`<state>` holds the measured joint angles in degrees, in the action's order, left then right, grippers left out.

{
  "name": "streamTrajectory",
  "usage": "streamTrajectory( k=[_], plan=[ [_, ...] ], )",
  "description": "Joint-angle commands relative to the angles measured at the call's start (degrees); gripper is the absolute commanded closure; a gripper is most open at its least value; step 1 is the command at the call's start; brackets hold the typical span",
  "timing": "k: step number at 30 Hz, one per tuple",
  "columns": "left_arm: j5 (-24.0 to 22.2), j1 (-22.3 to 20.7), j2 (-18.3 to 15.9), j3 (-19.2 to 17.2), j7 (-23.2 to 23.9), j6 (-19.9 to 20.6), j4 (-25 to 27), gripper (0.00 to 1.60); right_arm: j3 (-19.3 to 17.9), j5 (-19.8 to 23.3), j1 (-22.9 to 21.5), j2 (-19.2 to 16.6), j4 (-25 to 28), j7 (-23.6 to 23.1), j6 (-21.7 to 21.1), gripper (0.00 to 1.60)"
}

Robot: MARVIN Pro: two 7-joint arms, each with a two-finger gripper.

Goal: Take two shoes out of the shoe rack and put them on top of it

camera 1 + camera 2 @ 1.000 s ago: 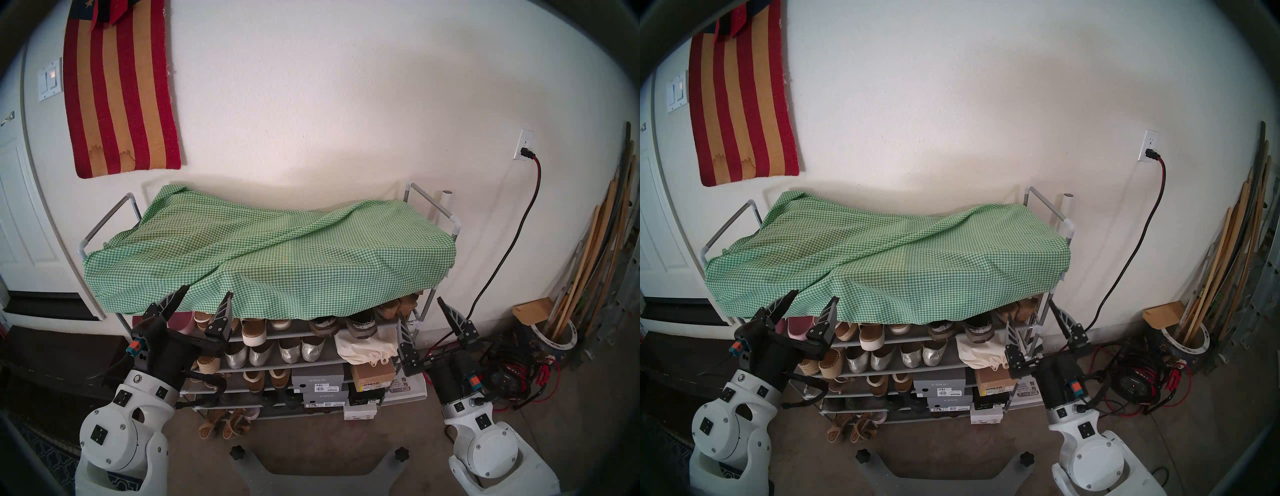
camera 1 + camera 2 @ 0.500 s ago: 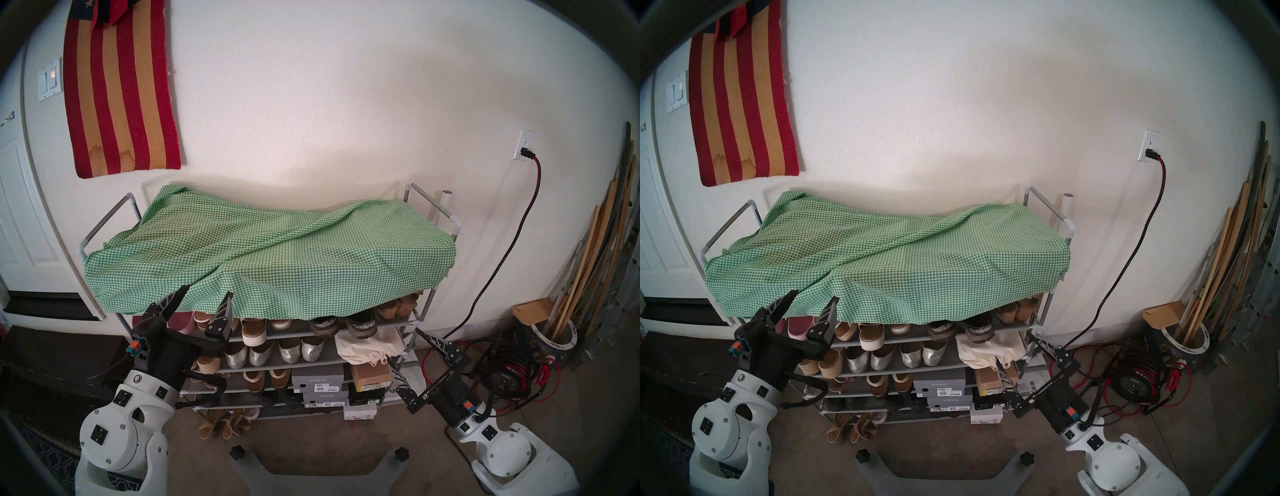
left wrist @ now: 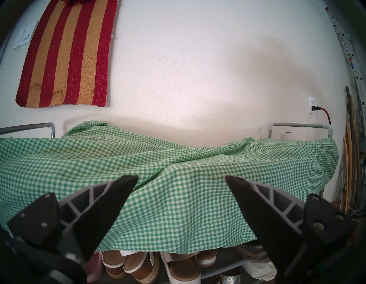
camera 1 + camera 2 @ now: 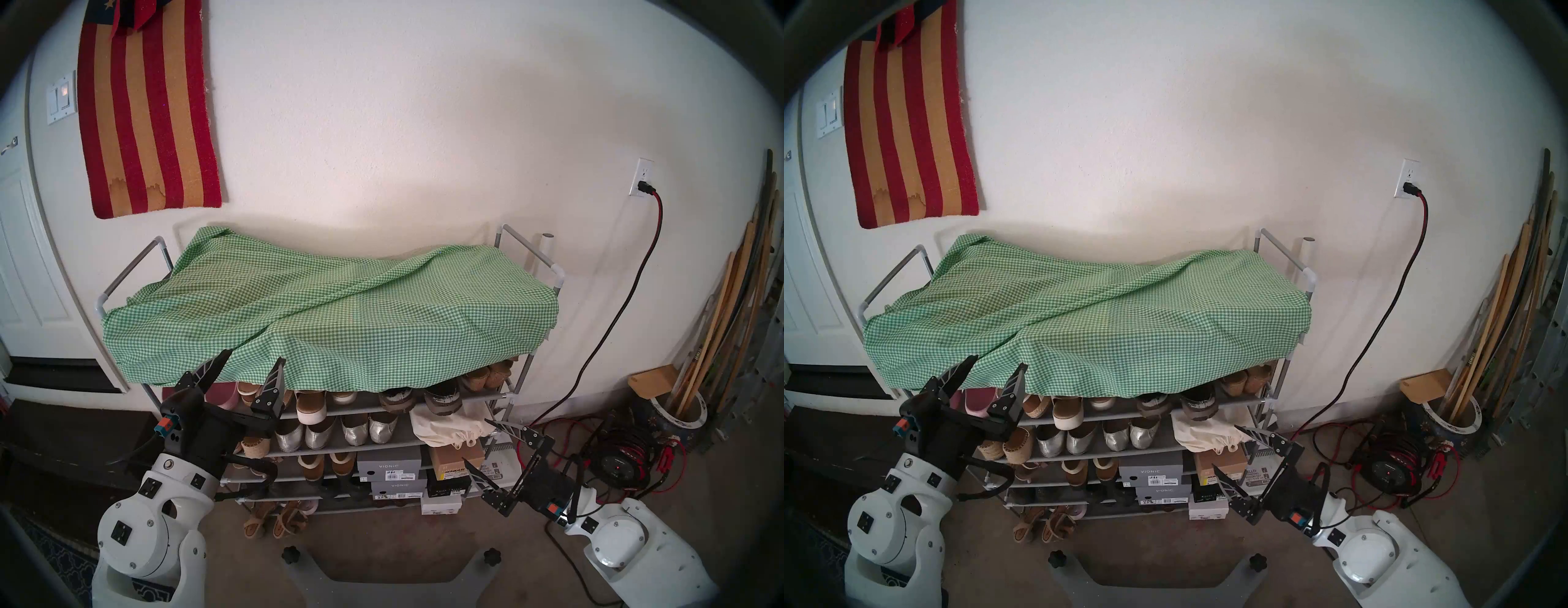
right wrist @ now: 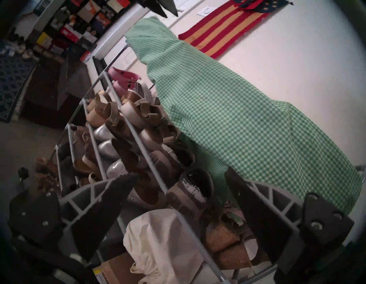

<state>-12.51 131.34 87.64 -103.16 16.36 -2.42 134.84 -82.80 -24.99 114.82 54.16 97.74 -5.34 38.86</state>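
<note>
While clogs (image 4: 420, 400) shelve, right gripper (image 4: 477, 443) (splayed) hangs below.

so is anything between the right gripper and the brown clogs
The metal shelf rail shows between the open right gripper and the brown clogs on the upper shelf. The gingham cloth overhangs their fronts, and a white bag sits just below them.

You get soft, even light on the wall (image 4: 424, 127), brightest mid-frame, with a shadow band above the gingham cloth (image 4: 331, 305). Lower shelves go dim. Right wrist view is tilted, motion-blurred and murky. Fisheye bends edges; dark vignette rims every view.
</note>
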Motion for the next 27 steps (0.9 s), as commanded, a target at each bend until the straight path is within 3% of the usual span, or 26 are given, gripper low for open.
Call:
streamTrajectory(
  k=[1, 13, 27],
  plan=[
    [0.0, 0.0, -0.1, 0.0, 0.1, 0.0, 0.0, 0.00, 1.2, -4.7, -6.9, 5.0, -2.8, -0.1, -0.8, 0.00],
    [0.0, 0.0, -0.1, 0.0, 0.0, 0.0, 0.0, 0.00, 3.4, -9.9, -15.1, 11.2, -11.3, -1.7, -0.9, 0.00],
    [0.0, 0.0, -0.1, 0.1, 0.0, 0.0, 0.0, 0.00, 3.7, -13.2, -24.7, 14.9, -21.7, -3.3, 1.9, 0.00]
  ],
)
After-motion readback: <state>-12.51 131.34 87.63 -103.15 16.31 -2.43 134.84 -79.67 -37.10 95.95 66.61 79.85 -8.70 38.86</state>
